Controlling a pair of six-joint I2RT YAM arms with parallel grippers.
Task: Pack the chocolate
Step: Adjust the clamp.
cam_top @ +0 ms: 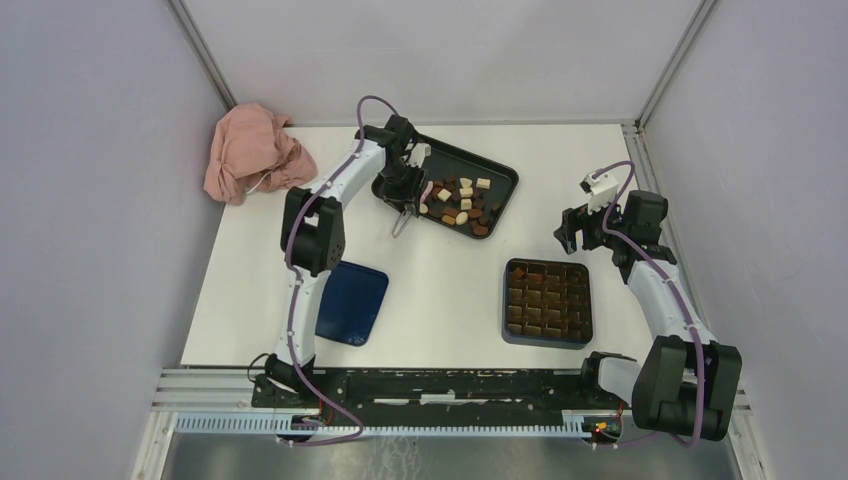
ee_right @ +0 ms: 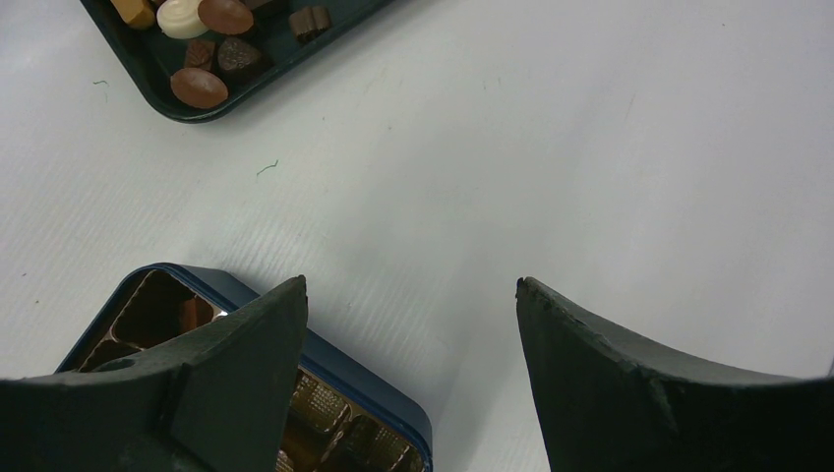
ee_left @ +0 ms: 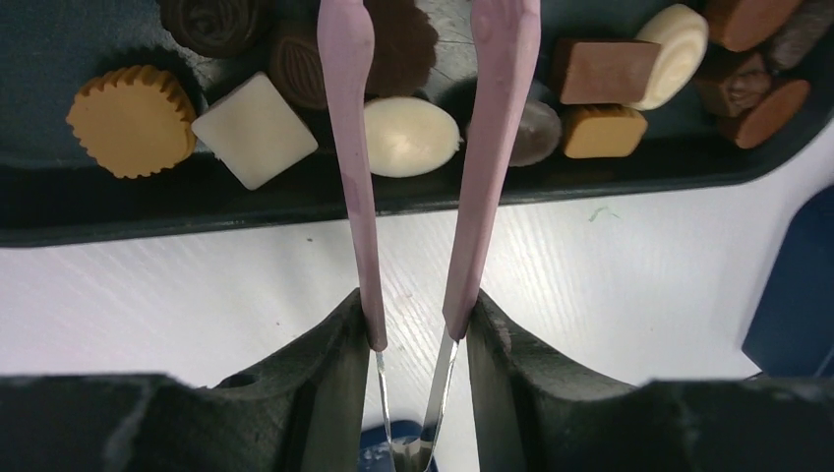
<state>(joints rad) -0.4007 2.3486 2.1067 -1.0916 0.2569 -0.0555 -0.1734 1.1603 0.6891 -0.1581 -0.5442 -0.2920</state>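
The chocolate [cam_top: 460, 200] lies as several dark, tan and cream pieces in a dark tray [cam_top: 503, 172] at the back. My left gripper [cam_top: 403, 195] is shut on pink tongs [cam_top: 425, 192]. In the left wrist view the gripper [ee_left: 416, 305] squeezes the tongs [ee_left: 354, 147], whose arms reach over the tray's rim [ee_left: 98, 211]. A cream oval piece [ee_left: 408, 136] lies between the arms, and the tips run out of view. My right gripper [cam_top: 580, 228] hangs open and empty beside the blue box [cam_top: 547, 300]. In its wrist view the gripper [ee_right: 411, 285] is over bare table by the box's corner [ee_right: 334, 364].
The box's blue lid [cam_top: 352, 302] lies near the left arm. A pink cloth [cam_top: 252, 152] is bunched at the back left corner. Walls close in the table on three sides. The tray's corner [ee_right: 167, 93] with a few pieces [ee_right: 199, 87] shows in the right wrist view.
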